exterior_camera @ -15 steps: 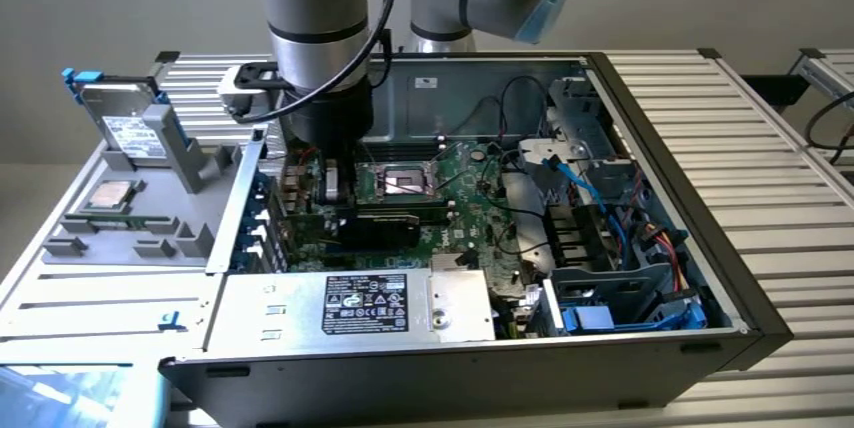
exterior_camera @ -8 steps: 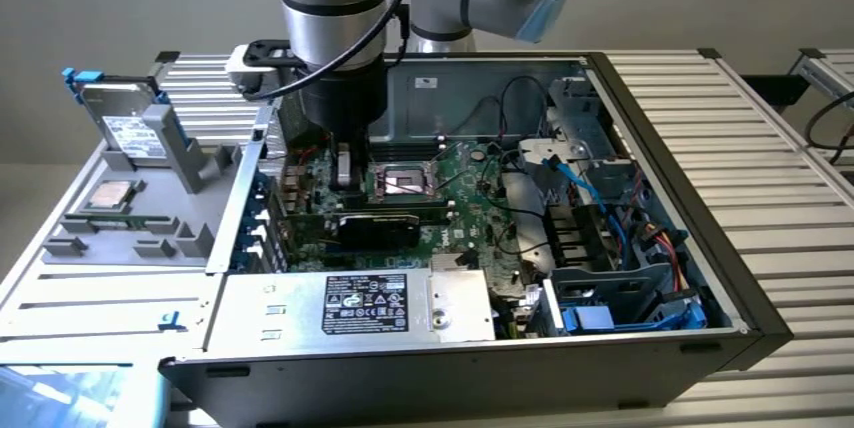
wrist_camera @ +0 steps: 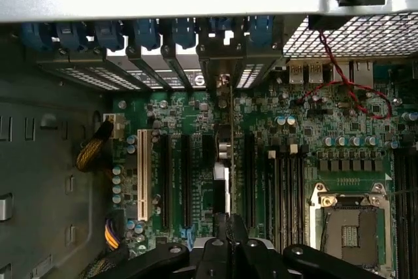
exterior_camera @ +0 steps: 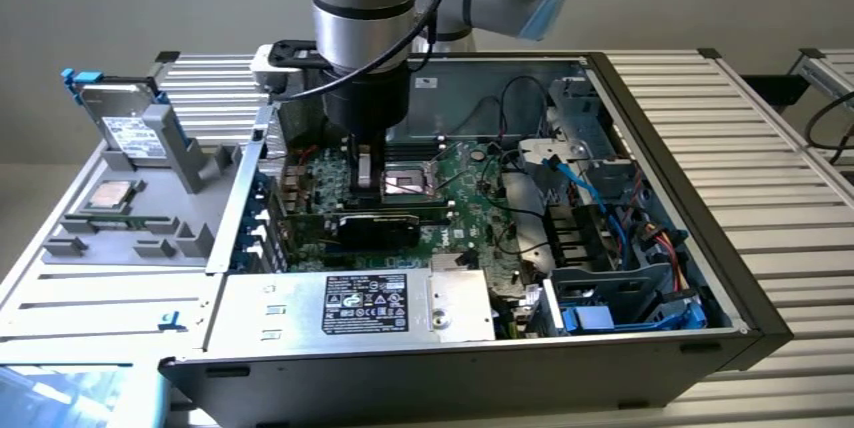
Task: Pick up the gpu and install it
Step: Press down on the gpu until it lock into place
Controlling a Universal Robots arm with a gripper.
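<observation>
The gpu (exterior_camera: 383,230) stands on edge inside the open computer case, its black cover facing the front, low over the green motherboard (exterior_camera: 461,193). In the wrist view the gpu (wrist_camera: 226,151) is a thin edge-on strip lying along an expansion slot, its metal end reaching the rear slot openings. My gripper (exterior_camera: 364,176) hangs straight above it. The black fingers (wrist_camera: 221,236) meet just above the card's near edge, so the gripper (wrist_camera: 230,225) is shut on nothing. Where the card's lower edge meets the slot is hidden.
Black expansion slots (wrist_camera: 185,174) and a white one (wrist_camera: 142,174) lie beside the card, the CPU socket (wrist_camera: 349,227) further off. A power supply (exterior_camera: 360,303) fills the case front, blue cables (exterior_camera: 587,198) the exterior view's right. A hard drive rests on a grey tray outside.
</observation>
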